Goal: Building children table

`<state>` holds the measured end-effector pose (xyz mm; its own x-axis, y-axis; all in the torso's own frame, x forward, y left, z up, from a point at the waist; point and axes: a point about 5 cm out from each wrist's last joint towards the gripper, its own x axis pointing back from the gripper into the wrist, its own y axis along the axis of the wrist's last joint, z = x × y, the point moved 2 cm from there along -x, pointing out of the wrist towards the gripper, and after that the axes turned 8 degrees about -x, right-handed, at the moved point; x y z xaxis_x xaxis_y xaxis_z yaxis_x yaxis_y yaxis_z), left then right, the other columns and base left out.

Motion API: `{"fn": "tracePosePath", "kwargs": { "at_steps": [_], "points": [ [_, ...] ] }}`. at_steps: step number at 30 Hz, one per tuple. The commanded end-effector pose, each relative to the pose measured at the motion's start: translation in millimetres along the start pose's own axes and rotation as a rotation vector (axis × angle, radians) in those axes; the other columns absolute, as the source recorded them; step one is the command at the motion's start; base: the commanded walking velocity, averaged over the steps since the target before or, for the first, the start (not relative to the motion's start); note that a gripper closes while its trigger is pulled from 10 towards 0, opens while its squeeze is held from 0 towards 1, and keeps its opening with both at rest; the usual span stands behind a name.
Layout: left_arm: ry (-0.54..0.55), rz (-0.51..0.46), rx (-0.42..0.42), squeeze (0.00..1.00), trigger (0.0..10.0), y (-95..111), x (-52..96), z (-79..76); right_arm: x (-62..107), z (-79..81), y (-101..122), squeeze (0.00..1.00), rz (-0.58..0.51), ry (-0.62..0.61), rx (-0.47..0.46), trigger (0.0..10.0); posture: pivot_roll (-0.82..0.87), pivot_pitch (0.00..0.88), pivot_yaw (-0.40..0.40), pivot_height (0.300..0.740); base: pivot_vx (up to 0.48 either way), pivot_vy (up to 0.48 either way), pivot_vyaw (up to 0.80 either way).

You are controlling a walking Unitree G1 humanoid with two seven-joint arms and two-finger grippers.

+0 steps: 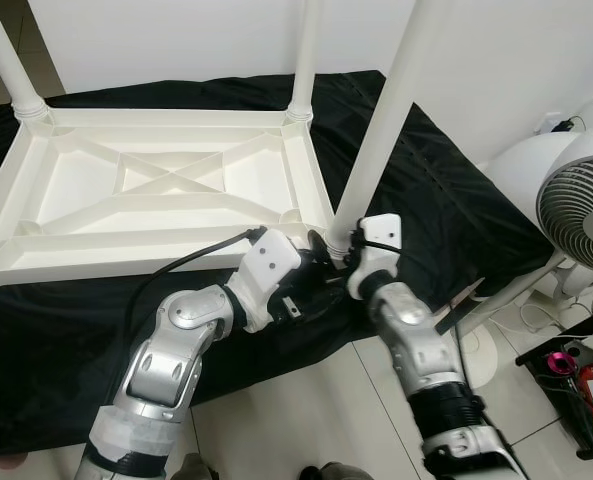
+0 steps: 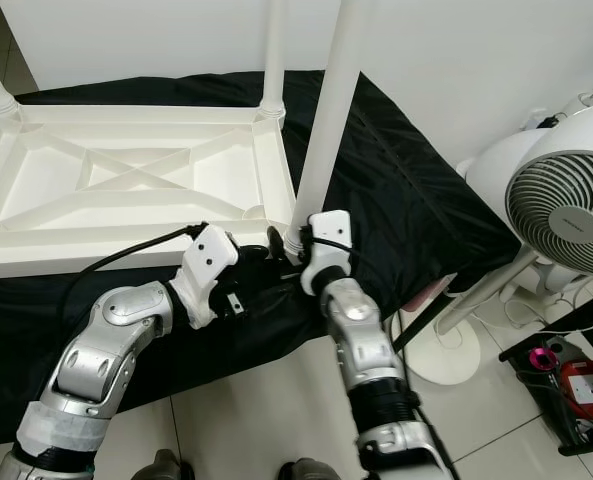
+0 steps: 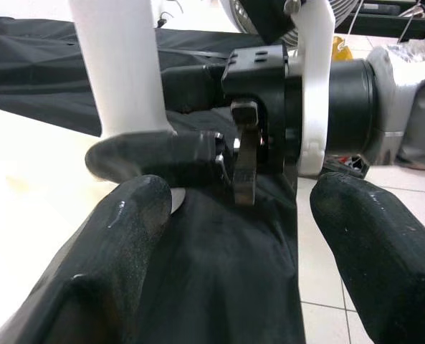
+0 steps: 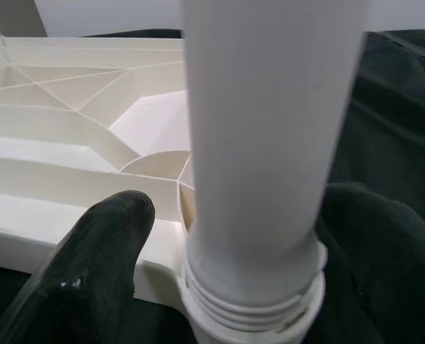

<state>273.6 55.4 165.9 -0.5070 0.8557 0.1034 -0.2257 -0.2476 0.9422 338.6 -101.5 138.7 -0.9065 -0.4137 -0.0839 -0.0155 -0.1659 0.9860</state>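
The upturned table (image 1: 126, 215) lay on a black cloth (image 1: 446, 215). The left gripper (image 1: 311, 285) stood released beside its near right corner. The right gripper (image 1: 344, 252) stood open around the leg (image 1: 391, 110) seated there.

No text, label, brand, number or sign is showing clearly enough to be read in any view.

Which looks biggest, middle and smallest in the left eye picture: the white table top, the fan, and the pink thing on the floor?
1. table top, lying upside down on the black cloth, looks biggest.
2. fan, cut off by the picture's edge, so its full size is unsure.
3. pink thing, clearly smallest.
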Motion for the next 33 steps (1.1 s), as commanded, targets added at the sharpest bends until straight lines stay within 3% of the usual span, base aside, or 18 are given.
{"fn": "tracePosePath", "kwargs": {
  "at_steps": [1,4,5,12,23,24,25,26,29,30,33],
  "points": [
    [0.068,0.008,0.009,0.0,10.0,0,3.1,3.3,3.5,-2.7,1,0.0,0.011,0.072,0.025,10.0,-0.03,0.06,-0.058,0.74,0.0,0.0,0.0],
    [0.063,0.008,0.009,0.0,10.0,0,4.4,3.0,5.4,-7.0,3,0.0,0.019,0.11,0.054,10.0,-0.03,0.06,-0.058,0.74,0.0,0.0,0.0],
    [0.047,0.006,0.012,0.0,10.0,-1,4.7,1.4,6.4,-19.3,5,0.0,0.042,0.17,0.113,10.0,-0.03,0.056,-0.05,0.74,0.0,0.0,0.0],
    [0.016,0.01,0.005,0.0,10.0,0,1.6,-4.0,-1.3,-34.8,8,0.0,0.083,0.233,0.156,10.0,-0.02,0.051,-0.042,0.74,0.0,0.0,0.0],
    [0.012,0.023,-0.015,0.0,10.0,1,1.4,-2.0,-25.2,-26.3,5,0.0,0.164,0.353,0.17,10.0,0.0,0.042,-0.036,0.74,0.0,0.0,0.0],
    [0.015,0.023,-0.016,0.0,10.0,1,1.6,-1.4,-27.6,-23.9,1,0.0,0.185,0.365,0.175,7.5,0.0,0.04,-0.038,0.74,0.0,0.0,0.0],
    [0.016,0.023,-0.017,0.0,10.0,1,1.7,-1.2,-28.9,-22.6,-1,0.0,0.198,0.372,0.178,7.5,0.0,0.04,-0.038,0.74,0.0,0.0,0.0],
    [0.018,0.023,-0.018,0.0,10.0,1,1.7,-1.1,-30.2,-21.7,-4,0.0,0.21,0.382,0.187,2.6,0.01,0.038,-0.04,0.74,0.0,0.0,0.0],
    [0.018,0.024,-0.018,0.0,10.0,2,1.7,-1.2,-30.8,-21.4,-5,0.0,0.215,0.388,0.192,2.6,0.01,0.038,-0.04,0.74,0.0,0.0,0.0],
    [0.021,0.024,-0.019,0.0,10.0,2,1.8,-1.3,-30.8,-21.9,-7,0.0,0.223,0.394,0.193,0.0,0.02,0.036,-0.046,0.74,0.0,0.0,0.0],
    [0.029,0.025,-0.019,0.0,10.0,2,2.5,-1.4,-29.3,-25.6,-10,0.0,0.237,0.387,0.189,0.0,0.02,0.033,-0.051,0.74,0.0,0.0,0.0]
  ]
}}
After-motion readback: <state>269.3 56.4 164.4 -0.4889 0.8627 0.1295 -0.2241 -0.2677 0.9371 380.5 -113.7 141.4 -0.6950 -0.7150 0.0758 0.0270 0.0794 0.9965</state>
